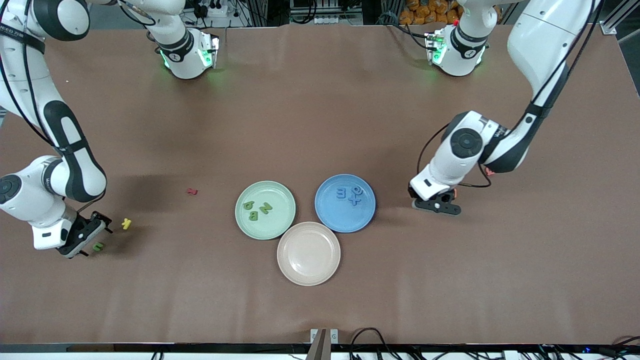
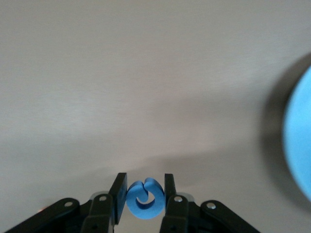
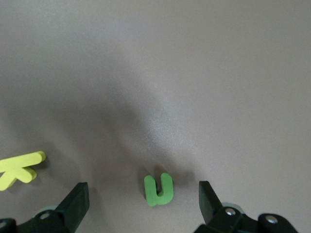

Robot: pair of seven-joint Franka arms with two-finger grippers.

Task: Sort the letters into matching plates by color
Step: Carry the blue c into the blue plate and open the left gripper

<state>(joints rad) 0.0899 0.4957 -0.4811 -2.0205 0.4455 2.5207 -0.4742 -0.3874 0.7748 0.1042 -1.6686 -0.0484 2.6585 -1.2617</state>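
Two plates carry letters already: my mint green plate (image 1: 265, 210) holds three dark green letters (image 1: 257, 209), and my blue plate (image 1: 345, 203), a little apart from it toward the left arm's end of the tabletop (image 1: 320, 110), holds three blue letters (image 1: 348, 193). A pale pink plate (image 1: 308, 253) with nothing on it lies nearer the front camera, touching both.

One curled blue letter (image 2: 144, 199) is pinched between the fingers of my left end effector (image 1: 434, 204), which is low over the tabletop beside the blue plate, toward the left arm's end; the plate's rim shows at the edge of the left wrist view.

My right end effector (image 1: 82, 235) is low at the right arm's end of the tabletop, its fingers spread wide on either side of a green U-shaped letter (image 3: 159, 189) that lies flat between them, untouched. A yellow letter K (image 1: 126, 223) lies just beside it, slightly farther from the front camera. A small red letter (image 1: 191, 191) lies farther still, between the yellow one and the mint green plate, well apart from both.
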